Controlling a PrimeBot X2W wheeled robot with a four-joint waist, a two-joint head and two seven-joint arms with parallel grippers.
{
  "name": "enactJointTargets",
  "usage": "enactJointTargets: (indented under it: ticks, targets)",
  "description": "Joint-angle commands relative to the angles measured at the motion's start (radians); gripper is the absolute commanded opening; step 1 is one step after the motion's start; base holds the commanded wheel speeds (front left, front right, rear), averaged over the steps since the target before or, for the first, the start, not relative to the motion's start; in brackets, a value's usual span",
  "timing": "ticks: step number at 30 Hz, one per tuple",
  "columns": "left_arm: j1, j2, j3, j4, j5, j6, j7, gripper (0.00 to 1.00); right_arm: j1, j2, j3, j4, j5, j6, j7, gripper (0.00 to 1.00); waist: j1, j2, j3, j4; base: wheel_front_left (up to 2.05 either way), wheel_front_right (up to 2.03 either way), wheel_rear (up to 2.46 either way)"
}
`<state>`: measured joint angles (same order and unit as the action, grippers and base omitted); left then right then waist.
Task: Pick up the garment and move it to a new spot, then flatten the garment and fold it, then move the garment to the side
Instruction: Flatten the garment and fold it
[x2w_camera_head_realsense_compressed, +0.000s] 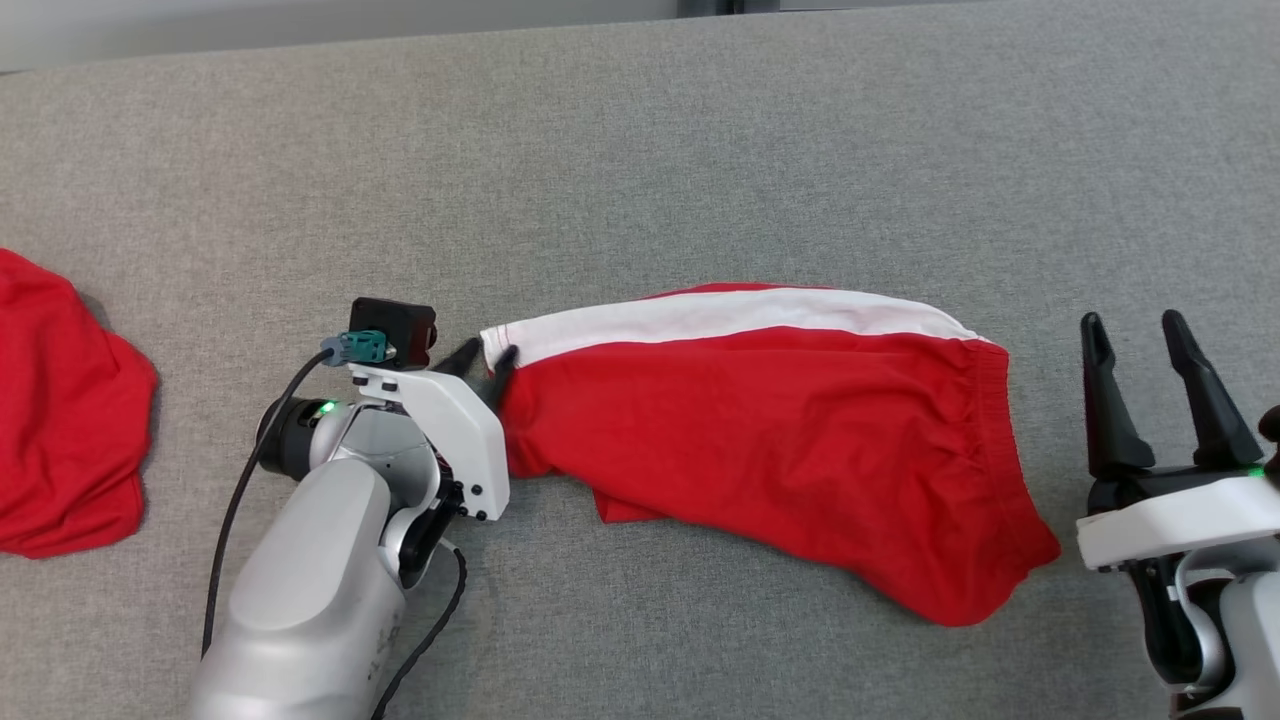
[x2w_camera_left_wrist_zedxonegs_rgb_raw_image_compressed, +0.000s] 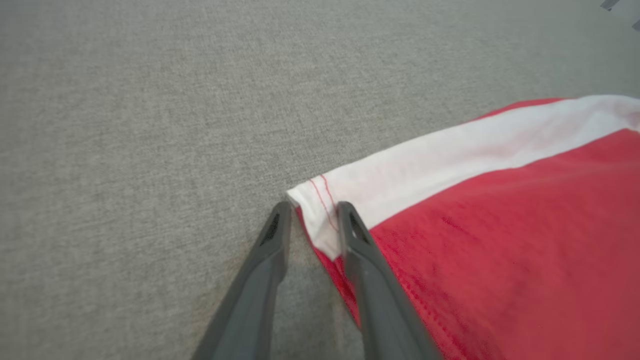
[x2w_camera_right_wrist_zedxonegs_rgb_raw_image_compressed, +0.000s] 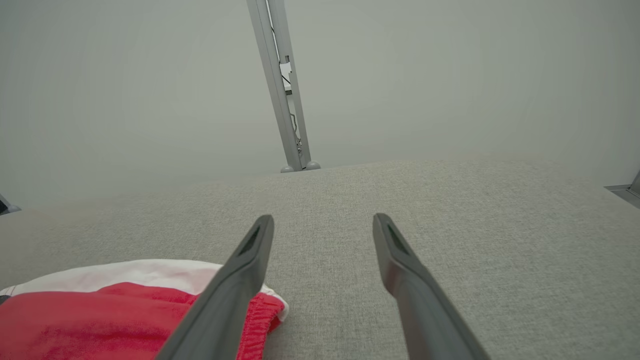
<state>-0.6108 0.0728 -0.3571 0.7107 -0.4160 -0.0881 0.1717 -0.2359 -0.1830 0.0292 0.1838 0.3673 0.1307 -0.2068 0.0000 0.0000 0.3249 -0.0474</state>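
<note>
Though partly behind fingers (x2w_camera_left_wrist_zedxonegs_rgb_raw_image_compressed: 370, 280), garment (x2w_camera_left_wrist_zedxonegs_rgb_raw_image_compressed: 500, 225) corner

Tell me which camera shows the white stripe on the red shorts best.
The head view: the white stripe spans the red shorts end to end. The left wrist view shows its hem end close up, the rest cut off; the right wrist view catches most of the stripe at a low angle.

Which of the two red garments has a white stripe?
The red shorts in the middle, at the left gripper; the red garment at the left edge is plain.
</note>
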Motion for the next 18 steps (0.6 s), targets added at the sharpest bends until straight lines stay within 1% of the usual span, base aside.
enactJointTargets:
  ticks: [1,4,7,13,18]
  targets:
    - [-0.009,-0.001,-0.004,0.007,-0.003,-0.006,-0.005,0.0,-0.008,-0.01,-0.007,0.007,0.009,0.0,0.005,1.0,0.0,0.0,0.001,0.0,0.0,0.0,0.0]
    - [-0.021,0.001,-0.009,0.015,-0.001,-0.006,-0.02,0.0,-0.024,-0.029,-0.008,0.028,0.033,0.0,0.038,1.0,0.0,0.0,0.007,0.006,0.0,0.0,0.0]
    - [-0.034,0.0,-0.015,0.022,0.0,-0.007,-0.03,0.0,-0.041,-0.055,0.016,0.049,0.057,0.0,0.081,1.0,0.0,0.0,0.016,0.013,0.0,0.0,0.0]
    - [-0.045,0.0,-0.026,0.038,-0.005,-0.01,-0.049,0.0,-0.085,-0.115,0.124,0.082,0.117,0.0,0.188,1.0,0.0,0.0,0.03,0.03,0.0,0.0,0.0]
    - [-0.047,-0.002,-0.036,0.053,-0.012,-0.011,-0.066,0.0,-0.107,-0.165,0.211,0.082,0.174,0.0,0.261,1.0,0.0,0.0,0.035,0.038,0.0,0.0,0.0]
